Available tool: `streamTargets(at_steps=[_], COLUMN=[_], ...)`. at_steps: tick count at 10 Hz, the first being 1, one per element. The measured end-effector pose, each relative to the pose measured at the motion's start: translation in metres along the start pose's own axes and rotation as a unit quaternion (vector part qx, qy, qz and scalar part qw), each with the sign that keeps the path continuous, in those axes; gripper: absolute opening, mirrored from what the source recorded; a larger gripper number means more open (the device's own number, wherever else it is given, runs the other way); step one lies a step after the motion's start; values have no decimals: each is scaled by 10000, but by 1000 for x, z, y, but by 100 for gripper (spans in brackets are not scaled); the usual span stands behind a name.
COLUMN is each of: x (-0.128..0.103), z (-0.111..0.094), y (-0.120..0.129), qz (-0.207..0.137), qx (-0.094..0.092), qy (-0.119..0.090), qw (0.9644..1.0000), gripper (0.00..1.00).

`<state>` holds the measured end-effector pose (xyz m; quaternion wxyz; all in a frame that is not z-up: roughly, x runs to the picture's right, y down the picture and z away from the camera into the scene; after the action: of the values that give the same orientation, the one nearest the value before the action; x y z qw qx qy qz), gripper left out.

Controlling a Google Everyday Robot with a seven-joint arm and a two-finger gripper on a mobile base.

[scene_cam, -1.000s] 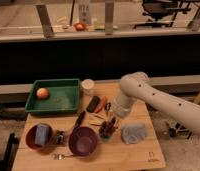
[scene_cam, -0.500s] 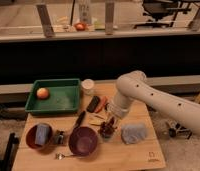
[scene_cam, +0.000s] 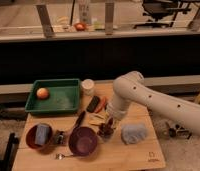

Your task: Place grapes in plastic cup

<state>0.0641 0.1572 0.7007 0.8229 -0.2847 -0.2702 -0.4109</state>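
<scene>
The grapes point(scene_cam: 105, 132), a small dark bunch, lie on the wooden table point(scene_cam: 138, 155) just right of the purple bowl point(scene_cam: 83, 141). My gripper point(scene_cam: 107, 127) hangs at the end of the white arm point(scene_cam: 143, 96), pointing down right over the grapes and partly hiding them. The light-blue plastic cup point(scene_cam: 41, 133) sits inside a dark red bowl point(scene_cam: 31, 142) at the table's front left, well left of the gripper.
A green tray point(scene_cam: 60, 102) holds an orange fruit point(scene_cam: 42, 93) at the back left. A white cup point(scene_cam: 87, 86), a dark block point(scene_cam: 93, 104) and an orange-red piece point(scene_cam: 102, 103) stand behind the gripper. A grey cloth point(scene_cam: 134, 134) lies to its right. A spoon point(scene_cam: 63, 156) and a tiny metal cup point(scene_cam: 59, 138) lie near the bowls.
The arm has swung a little left, keeping the gripper over the grapes. Nothing else has moved.
</scene>
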Motion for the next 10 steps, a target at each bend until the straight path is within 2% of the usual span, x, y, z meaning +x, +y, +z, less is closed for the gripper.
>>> streamTargets(at_steps=[3, 6, 8, 10], x=[-2, -4, -3, -3], z=[2, 2, 2, 1], y=[-3, -6, -8, -8], qz=[-219, -304, -308, -295], qx=[-124, -229, -291, -325], qy=[46, 79, 103, 120], qw=[9997, 9992, 9990, 9990], gripper=[1, 26, 48, 66])
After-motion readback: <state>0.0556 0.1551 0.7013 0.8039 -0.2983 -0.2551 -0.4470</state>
